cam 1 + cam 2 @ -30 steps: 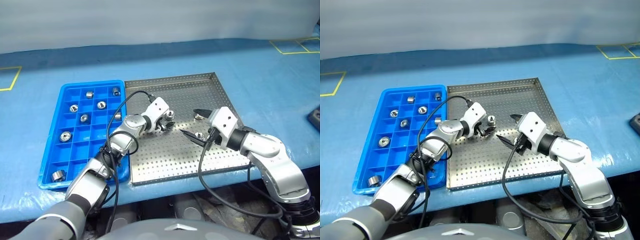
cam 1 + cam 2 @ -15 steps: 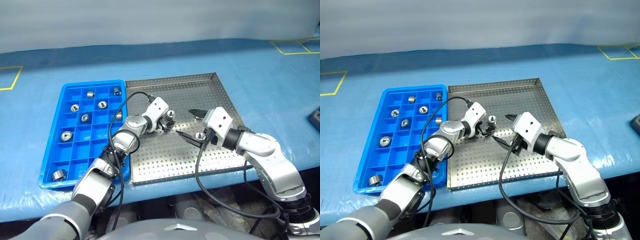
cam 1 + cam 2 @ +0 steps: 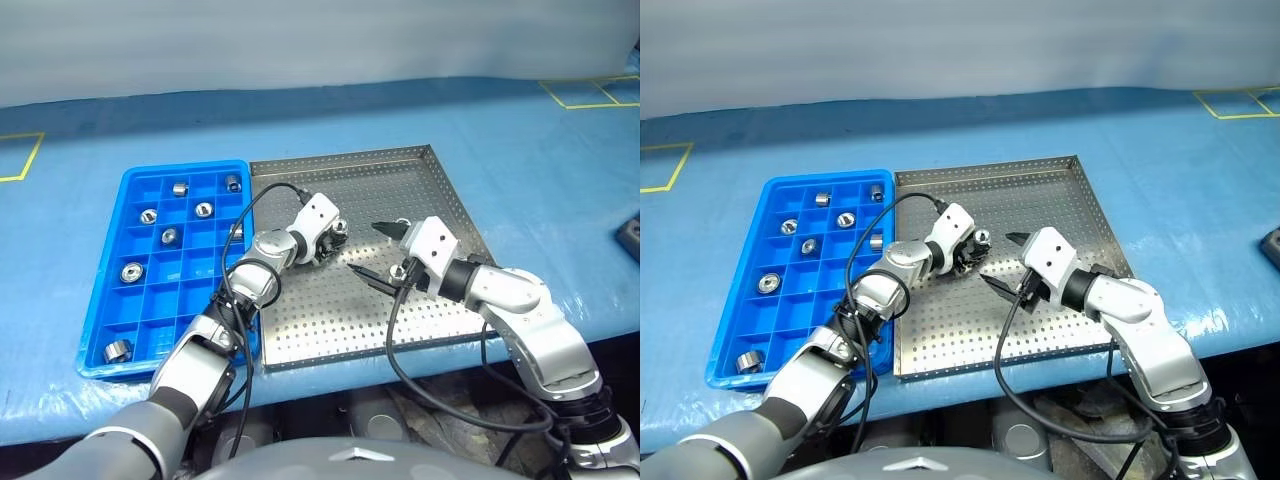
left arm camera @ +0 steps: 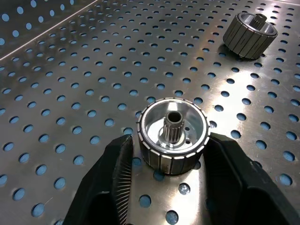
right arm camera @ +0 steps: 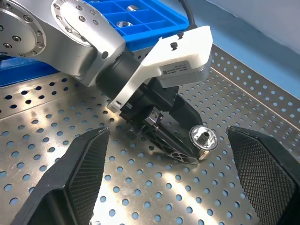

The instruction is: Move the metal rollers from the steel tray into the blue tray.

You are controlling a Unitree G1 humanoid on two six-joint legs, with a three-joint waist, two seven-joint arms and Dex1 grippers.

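Two black fingers of our left end effector [image 4: 173, 187] are closing on one of the metal rollers [image 4: 173, 136], and in the left wrist view both ribbed pads are sitting against its flanks while it is standing on the steel tray [image 3: 400, 170], so we are reading this as a grasp just being made, low on the part. Our right end effector [image 5: 178, 183] is hanging spread wide and empty just beside it, facing the same roller.

We are judging the main risk to be slip: the roller's wall is smooth, shiny and grooved, and the pads are catching it near the base, so a lift could let it tilt, pop out, and roll across the tray. We are also working close to the right end effector, and a swing toward the blue tray [image 3: 110, 260] could clip it or the loose cable.

A second roller [image 4: 249, 30] is resting well apart on the same perforated floor. The rollers are short ribbed cylinders with a recessed face and a splined centre hub. The steel tray is thin, reflective, hole-punched sheet with a low rim; the blue tray is moulded plastic with square cells, several already holding rollers, on a blue tabletop [image 3: 540, 140].
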